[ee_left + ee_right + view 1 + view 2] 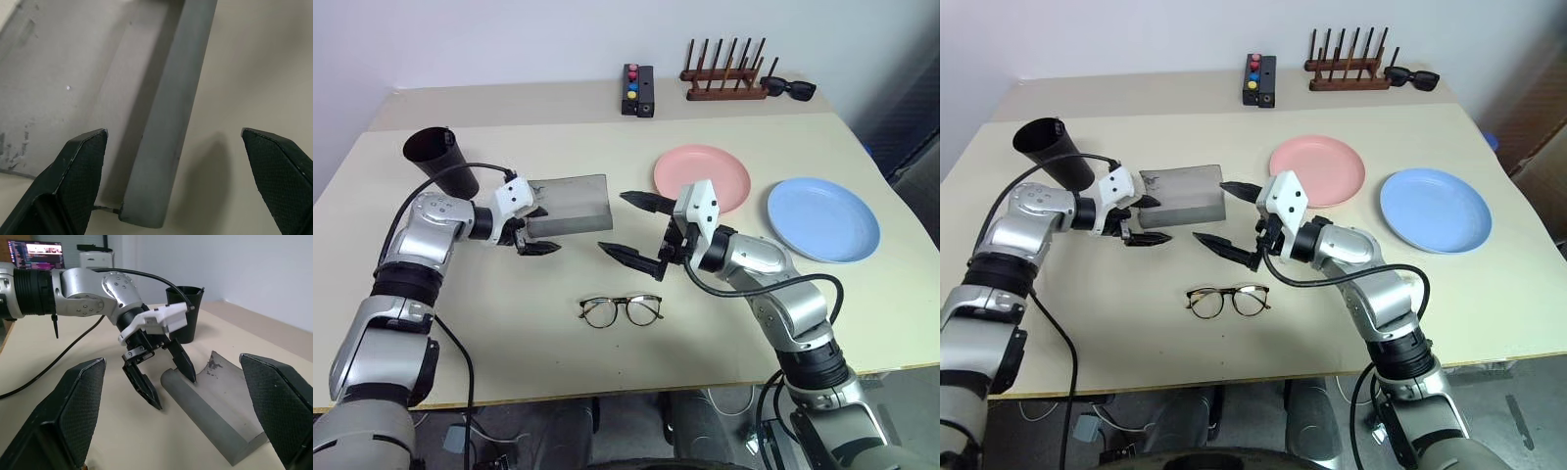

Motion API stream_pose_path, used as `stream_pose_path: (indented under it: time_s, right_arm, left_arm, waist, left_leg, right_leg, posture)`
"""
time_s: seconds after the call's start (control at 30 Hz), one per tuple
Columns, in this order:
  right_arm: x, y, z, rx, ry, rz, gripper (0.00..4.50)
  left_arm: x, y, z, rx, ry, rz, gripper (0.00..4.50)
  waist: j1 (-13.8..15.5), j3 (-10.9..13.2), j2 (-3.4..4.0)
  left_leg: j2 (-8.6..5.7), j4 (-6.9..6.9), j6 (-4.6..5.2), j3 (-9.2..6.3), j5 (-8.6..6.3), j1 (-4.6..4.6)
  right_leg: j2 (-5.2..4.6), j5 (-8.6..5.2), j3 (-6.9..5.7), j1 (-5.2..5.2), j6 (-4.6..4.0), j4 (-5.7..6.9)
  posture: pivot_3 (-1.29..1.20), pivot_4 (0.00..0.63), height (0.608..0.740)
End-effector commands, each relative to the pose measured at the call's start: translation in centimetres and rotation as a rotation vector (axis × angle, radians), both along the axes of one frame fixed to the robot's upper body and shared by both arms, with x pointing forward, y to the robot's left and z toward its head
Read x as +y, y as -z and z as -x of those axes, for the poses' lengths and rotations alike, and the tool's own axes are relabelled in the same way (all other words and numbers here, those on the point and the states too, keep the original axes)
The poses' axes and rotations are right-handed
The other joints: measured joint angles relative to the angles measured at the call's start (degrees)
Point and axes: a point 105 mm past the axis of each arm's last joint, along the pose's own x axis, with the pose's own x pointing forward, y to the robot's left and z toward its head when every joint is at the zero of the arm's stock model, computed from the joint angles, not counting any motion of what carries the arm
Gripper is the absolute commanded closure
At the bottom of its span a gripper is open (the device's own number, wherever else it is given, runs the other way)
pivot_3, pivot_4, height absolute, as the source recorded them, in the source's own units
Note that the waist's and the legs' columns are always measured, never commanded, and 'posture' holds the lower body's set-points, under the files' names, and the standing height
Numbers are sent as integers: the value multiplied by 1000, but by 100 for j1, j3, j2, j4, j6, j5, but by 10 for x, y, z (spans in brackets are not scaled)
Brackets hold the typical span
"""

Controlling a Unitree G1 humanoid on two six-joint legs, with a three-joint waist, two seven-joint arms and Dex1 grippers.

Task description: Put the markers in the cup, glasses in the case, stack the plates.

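Observation:
The grey case (570, 204) lies mid-table and looks open, its inside facing up (73, 73). My left gripper (544, 230) is open at the case's left end. One finger is over the case and the other is in front of it, so the front wall (168, 127) stands between them ungripped. My right gripper (614, 222) is open and empty just right of the case, pointing at it. The glasses (621, 310) lie on the table nearer to me. The black cup (440, 162) stands at the far left. The pink plate (702, 176) and blue plate (822, 217) lie side by side. The markers are in the cup.
At the table's back stand a wooden rack (724, 73), black sunglasses (790, 88) and a black box with coloured buttons (637, 90). The left arm's cable (421, 196) loops beside the cup.

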Motion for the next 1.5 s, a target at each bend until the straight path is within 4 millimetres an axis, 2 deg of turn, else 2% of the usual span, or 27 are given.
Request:
stream_pose_path:
  time_s: [0.03,0.07,0.17,0.2,0.4,0.6,0.77,0.93,1.37,1.47,1.5]
  right_arm:
    - [4,-11,10,-47,-13,-21,0]
    - [4,-11,10,-47,-8,-23,0]
    - [2,-11,11,-46,12,-25,0]
    - [2,-12,11,-46,16,-25,0]
    - [0,-11,11,-43,29,-24,0]
    - [-1,-11,12,-44,31,-20,0]
    - [-1,-12,11,-46,32,-16,0]
    - [-1,-12,11,-44,27,-16,0]
    - [2,-10,11,-39,23,-21,0]
    - [2,-10,11,-39,22,-23,0]
    - [2,-10,11,-39,22,-23,0]
  left_arm:
    - [-4,-2,-1,-29,51,-47,28]
    - [-6,-1,-3,-28,46,-46,28]
    - [-10,3,-8,-25,42,-56,787]
    - [-11,4,-8,-22,45,-50,1374]
    - [-16,5,-8,-22,67,-34,4215]
    - [-31,-3,1,-21,147,44,4215]
    - [-49,-7,26,19,281,78,4215]
    - [-66,-1,53,92,367,82,4215]
    - [-71,10,71,189,355,82,4215]
    - [-71,10,71,188,346,84,3352]
    - [-71,10,70,179,337,83,2900]
  waist:
    - [-4,0,0]
    - [-4,0,0]
    - [17,0,-1]
    - [20,-1,-1]
    - [17,-1,-1]
    - [13,-1,-1]
    - [0,-1,-1]
    - [-9,0,-1]
    - [-5,-1,-1]
    - [-3,-1,-1]
    - [-2,0,-1]
  left_leg:
    - [0,0,0,0,0,0]
    - [0,0,0,0,0,0]
    - [0,0,0,-1,0,1]
    - [0,3,0,-1,0,0]
    - [-1,4,0,0,0,1]
    - [-1,4,0,-1,0,1]
    - [0,3,0,-1,0,-2]
    - [1,2,1,-2,0,0]
    - [1,3,1,-2,0,0]
    - [1,3,1,-2,0,0]
    - [1,3,1,-2,0,0]
  right_leg:
    - [0,0,0,0,0,0]
    - [0,0,0,0,0,0]
    - [0,0,0,0,0,1]
    - [0,0,0,1,0,1]
    - [-1,0,0,3,1,1]
    - [-1,0,0,4,1,2]
    - [-1,0,0,3,0,-1]
    - [-1,0,1,2,-1,1]
    - [-1,-1,0,2,-1,0]
    - [-1,-1,0,2,-1,0]
    - [-1,-1,0,2,-1,0]
  posture:
    - [0,150,739]
    - [0,150,739]
    - [0,150,739]
    - [0,150,739]
    - [0,150,739]
    - [0,150,739]
    - [0,150,739]
    - [0,150,739]
    - [0,150,739]
    - [0,150,739]
    - [0,150,739]
